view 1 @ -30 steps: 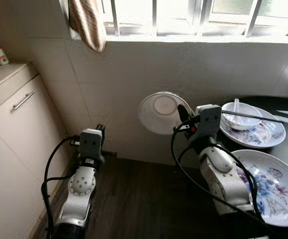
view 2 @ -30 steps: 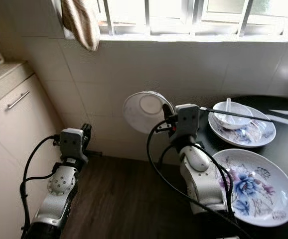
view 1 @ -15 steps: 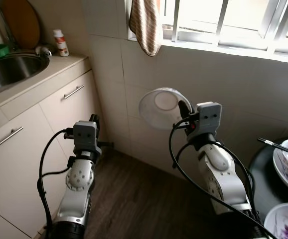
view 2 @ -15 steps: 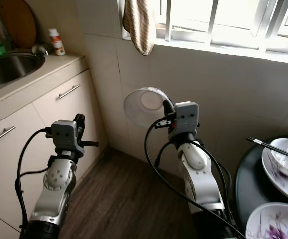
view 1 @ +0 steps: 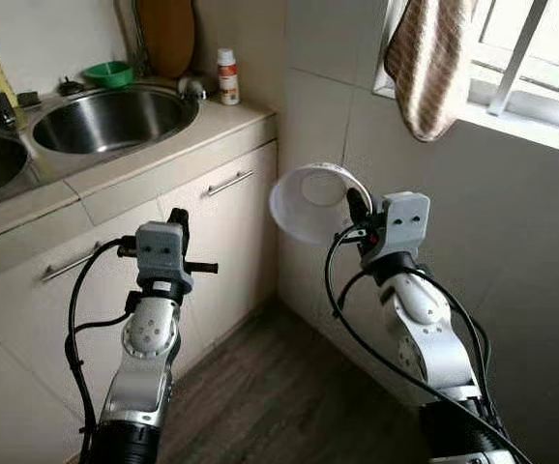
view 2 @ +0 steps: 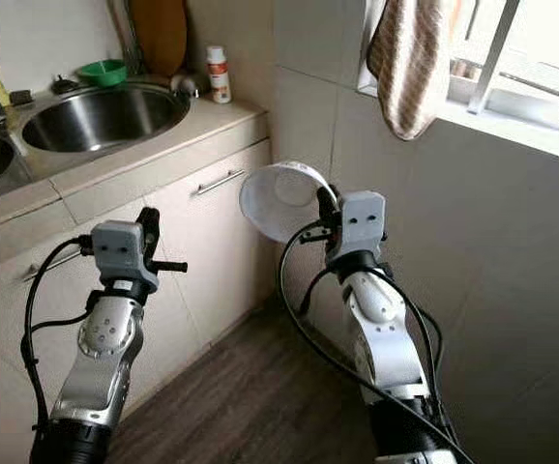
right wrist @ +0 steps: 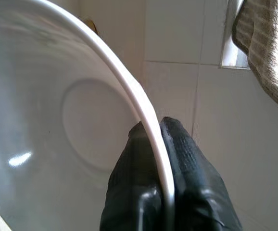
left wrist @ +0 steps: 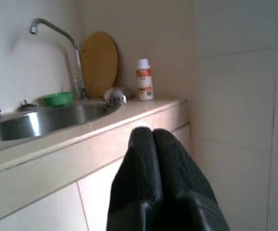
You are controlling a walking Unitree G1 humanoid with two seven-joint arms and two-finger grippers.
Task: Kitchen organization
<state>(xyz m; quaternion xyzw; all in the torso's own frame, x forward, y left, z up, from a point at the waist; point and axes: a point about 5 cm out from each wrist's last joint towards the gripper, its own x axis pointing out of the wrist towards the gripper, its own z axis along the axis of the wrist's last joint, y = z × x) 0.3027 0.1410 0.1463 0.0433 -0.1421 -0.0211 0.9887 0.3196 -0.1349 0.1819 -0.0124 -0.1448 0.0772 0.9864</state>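
The right gripper is pinching the rim of a white bowl. Its 2 black fingers are squeezed tight, 1 on the inside of the bowl and 1 on the outside. The bowl is up in the air, tipped on its side, in front of the robot's chest. It is near the corner where the cupboard meets the tiled wall, and it touches neither of them.

The left gripper holds nothing — its 2 fingers are pressed together, pointing toward the counter. The big steel sink is set into that counter. Past it stand a small green bowl, a little bottle and a round wooden board. A striped towel hangs by the window.

The bowl looks hard, smooth and shiny, so I think it is slippery and would break if it fell. It looks light enough for 1 gripper. But it is held only at 1 spot on the thin rim, so it could swing or slide out. The rim is the right place to hold it — the round sides are too wide and smooth to pinch. I think it should be moved slowly and set down softly, bottom first, in the sink or on the counter.
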